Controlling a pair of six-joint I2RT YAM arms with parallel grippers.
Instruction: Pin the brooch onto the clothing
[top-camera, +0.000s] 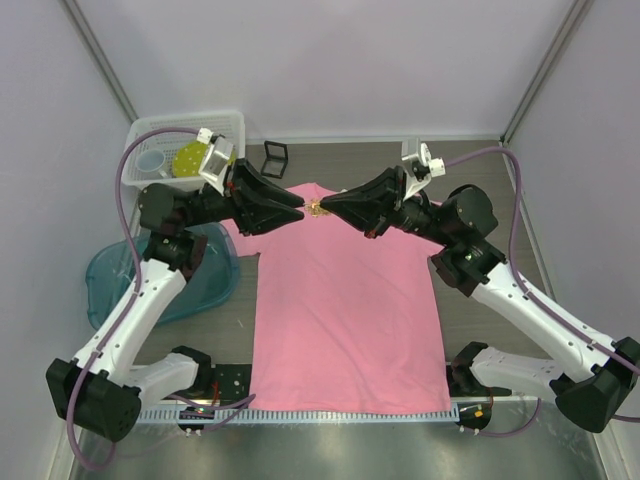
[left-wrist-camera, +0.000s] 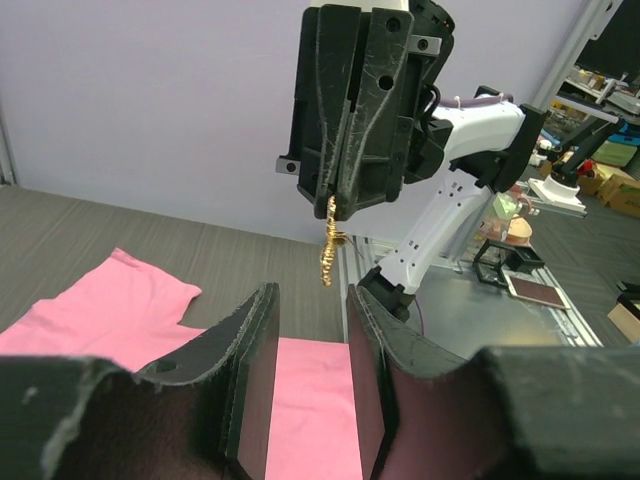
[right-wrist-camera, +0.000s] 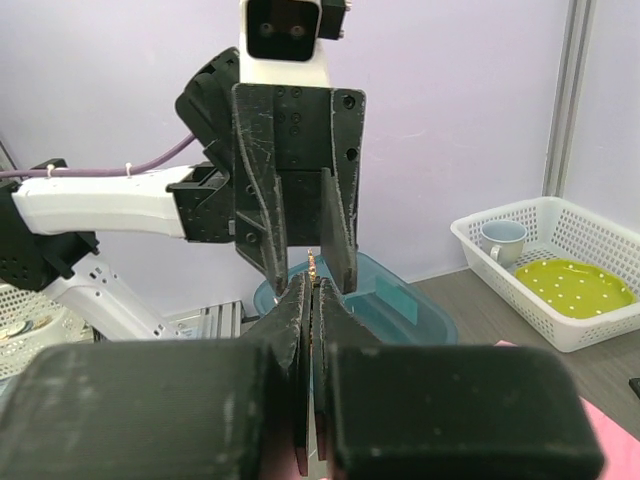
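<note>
Grippers meet over shirt (top-camera: 345, 320)
Right gripper (left-wrist-camera: 335, 205) pinches brooch (left-wrist-camera: 327, 250), hanging vertically just ahead of the parted left gripper (left-wrist-camera: 312, 300).

Plain pink clothing (top-camera: 345, 310); gold brooch (left-wrist-camera: 327, 255); yellow-green, white-dotted plate (right-wrist-camera: 573, 283); white lattice basket (top-camera: 235, 122), upper left; translucent teal tub (top-camera: 105, 275).

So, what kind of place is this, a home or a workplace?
Most likely a robot lab test cell, not a home. The left arm and right arm are mounted on a table, plain walls on a metal frame enclose it, and boxes lie beyond.
</note>
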